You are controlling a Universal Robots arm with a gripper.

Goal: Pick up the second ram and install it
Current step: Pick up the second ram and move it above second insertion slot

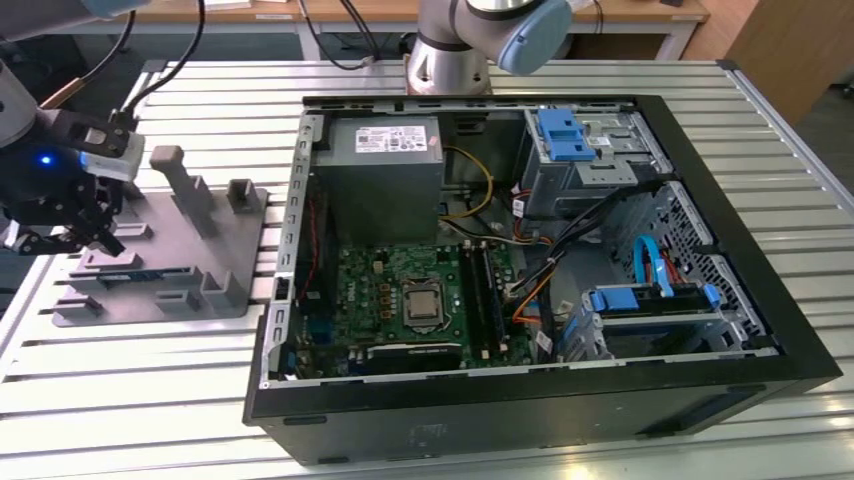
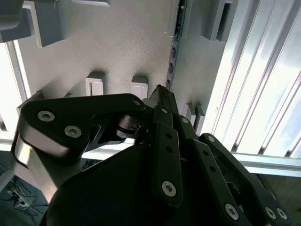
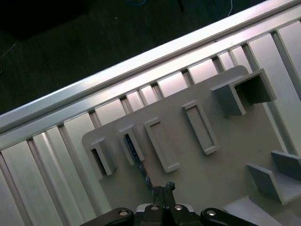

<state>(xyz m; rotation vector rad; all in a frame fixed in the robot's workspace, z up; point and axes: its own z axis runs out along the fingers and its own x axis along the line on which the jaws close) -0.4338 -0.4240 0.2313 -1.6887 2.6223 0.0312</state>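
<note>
arm (image 1: 451, 48): base at top centre of exterior view | hand (image 1: 70, 235): far left, mid-height, pointing down | fingertips (image 3: 162, 189): pinched together on the second ram (image 3: 133, 149)

Likely a robotics lab: slatted aluminium bench (image 1: 134, 380), opened computer case (image 1: 534, 420), robot base (image 1: 447, 60).

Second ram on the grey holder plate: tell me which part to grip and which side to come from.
Grip the second ram by its upper long edge, pinching its two flat faces, in the free stretch between the upright pegs of the holder plate. Come down from above: it stands on edge between them, so probably only that top edge is reachable. The gripper hangs over it.
</note>
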